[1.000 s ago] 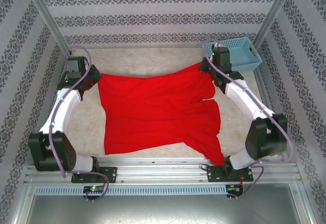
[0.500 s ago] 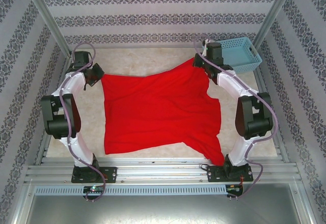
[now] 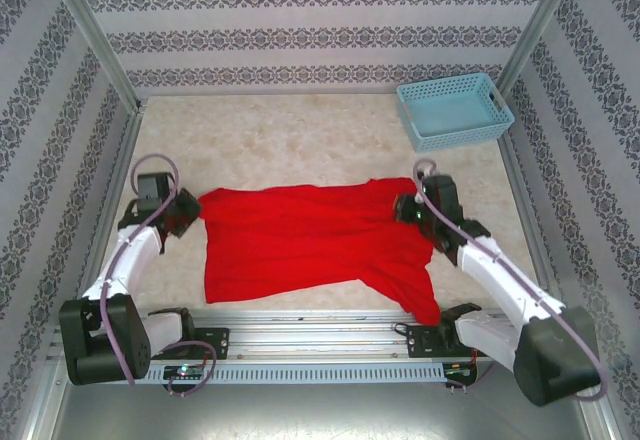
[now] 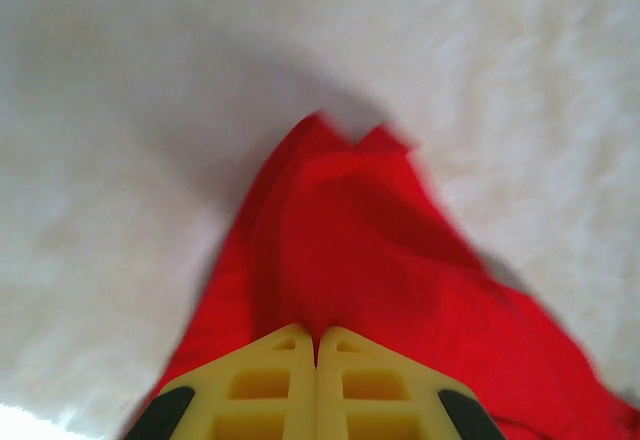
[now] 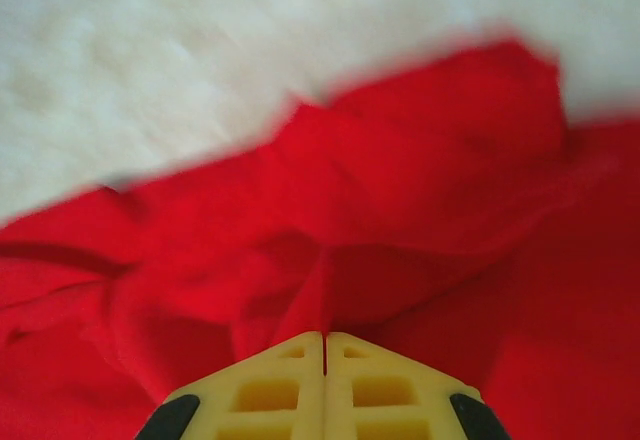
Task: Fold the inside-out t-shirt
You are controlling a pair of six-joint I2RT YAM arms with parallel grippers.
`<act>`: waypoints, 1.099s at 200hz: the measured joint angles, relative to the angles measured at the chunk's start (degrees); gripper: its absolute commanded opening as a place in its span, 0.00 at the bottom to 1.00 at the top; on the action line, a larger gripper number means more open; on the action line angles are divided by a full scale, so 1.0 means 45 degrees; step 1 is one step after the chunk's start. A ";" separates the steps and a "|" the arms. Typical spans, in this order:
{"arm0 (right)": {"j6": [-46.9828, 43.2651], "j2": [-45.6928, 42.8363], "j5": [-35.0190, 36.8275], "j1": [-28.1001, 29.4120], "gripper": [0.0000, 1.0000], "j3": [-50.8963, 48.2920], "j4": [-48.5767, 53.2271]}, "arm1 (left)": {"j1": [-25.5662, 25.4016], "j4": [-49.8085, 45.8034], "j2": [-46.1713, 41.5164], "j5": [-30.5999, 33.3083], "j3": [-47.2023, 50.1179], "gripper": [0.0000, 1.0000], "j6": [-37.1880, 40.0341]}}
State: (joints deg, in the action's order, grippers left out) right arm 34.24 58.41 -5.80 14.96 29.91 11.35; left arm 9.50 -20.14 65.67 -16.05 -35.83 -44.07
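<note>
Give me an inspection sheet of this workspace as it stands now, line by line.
Surface: pale mottled table.
Job's things: red t-shirt lies spread and wrinkled near the front, its near right corner reaching the rails.
Clutter: light blue basket at the far right, looks empty.
Tools: left tool shut on the t-shirt's far left corner; right tool shut on its far right corner.
Cables: a purple cable loops at each wrist.
Surroundings: patterned walls.

Soft matt red cloth t-shirt
</note>
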 measured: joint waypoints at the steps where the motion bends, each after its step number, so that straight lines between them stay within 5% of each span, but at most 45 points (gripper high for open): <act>1: 0.0058 -0.0039 0.0010 -0.0019 0.08 -0.0078 0.0044 | 0.0000 0.0000 0.0000 -0.0005 0.0053 0.00 -0.0005; 19: 0.0991 -0.0656 -0.0151 -0.0588 0.27 -0.1569 0.0991 | 0.0000 0.0005 0.0121 -0.0005 0.1171 0.00 -0.0165; 38: 0.1530 -0.1243 -0.0165 -0.1321 0.36 -0.1817 0.1812 | 0.0000 0.0010 0.0393 -0.0005 0.1661 0.00 -0.0311; 74: 0.1540 -0.0908 0.0010 -0.2380 0.38 -0.0141 0.1953 | 0.0000 0.0340 0.0685 -0.0053 0.1598 0.00 -0.0325; 152: 0.0753 0.4809 0.0345 -0.3220 0.34 0.2812 0.0908 | 0.0000 0.0384 0.0690 -0.0107 0.1180 0.00 -0.0306; 220: 0.1151 0.5202 0.0801 -0.3220 0.38 0.2647 0.0947 | 0.0000 0.0389 0.1035 -0.0223 0.0952 0.00 -0.0262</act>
State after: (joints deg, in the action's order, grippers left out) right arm 39.42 81.82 -2.20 0.47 41.82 15.62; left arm 9.50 -18.39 70.32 -17.06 -31.55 -45.25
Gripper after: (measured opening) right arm 0.371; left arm 0.047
